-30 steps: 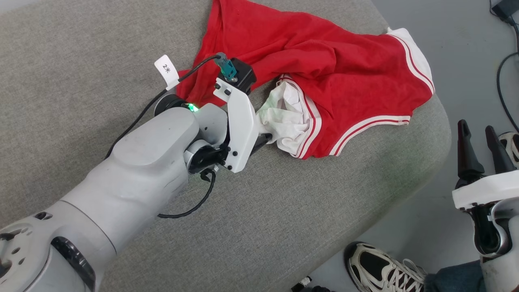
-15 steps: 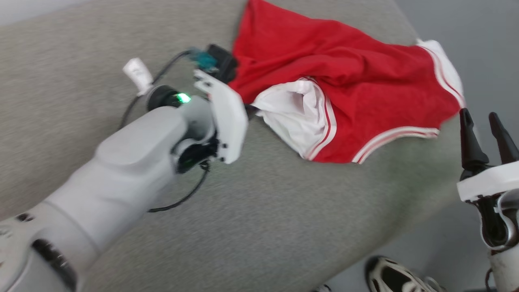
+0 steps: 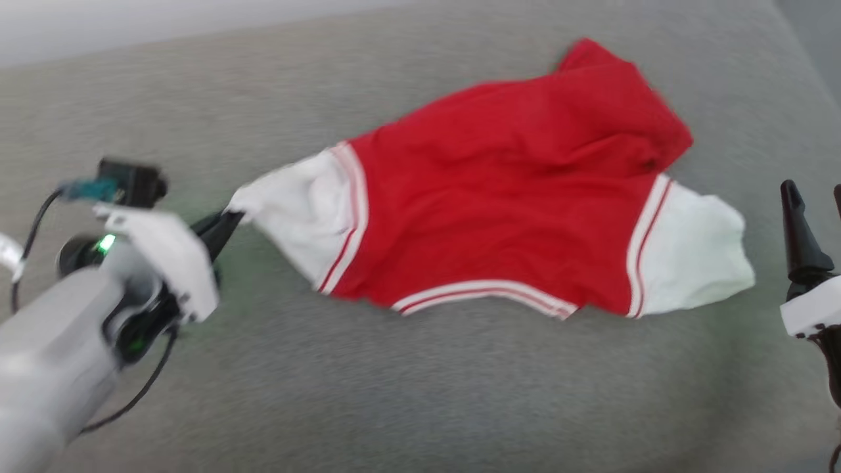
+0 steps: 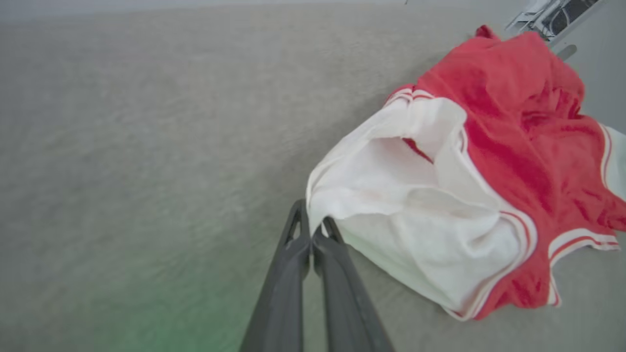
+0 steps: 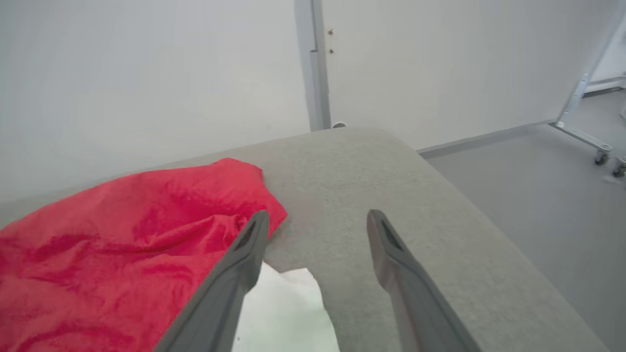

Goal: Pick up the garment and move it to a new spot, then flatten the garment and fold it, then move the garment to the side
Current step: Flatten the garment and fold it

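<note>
The garment (image 3: 499, 203) is a red shirt with white sleeves and striped trim, stretched out across the grey cushion (image 3: 420, 394). My left gripper (image 3: 227, 220) is shut on the edge of its white left sleeve, pinching the cloth at the fingertips. The left wrist view shows that white sleeve (image 4: 415, 225) bunched just beyond my left gripper (image 4: 311, 230), whose fingers are pressed together. My right gripper (image 3: 815, 197) stands open at the right edge, just past the other white sleeve (image 3: 690, 256). In the right wrist view my right gripper (image 5: 318, 220) hangs with nothing between its fingers, above the grey cushion.
The grey cushion's rounded right edge (image 5: 489, 230) drops to a grey floor (image 5: 538, 166). A pale wall (image 5: 146, 73) rises behind the cushion. A wheeled metal frame (image 5: 587, 132) stands on the floor at far right. Bare cushion lies in front of the garment.
My left gripper shut on the white sleeve and drew it leftward, spreading the crumpled garment out. The head camera has also swung, so the whole picture shifted. The right gripper stays open.
</note>
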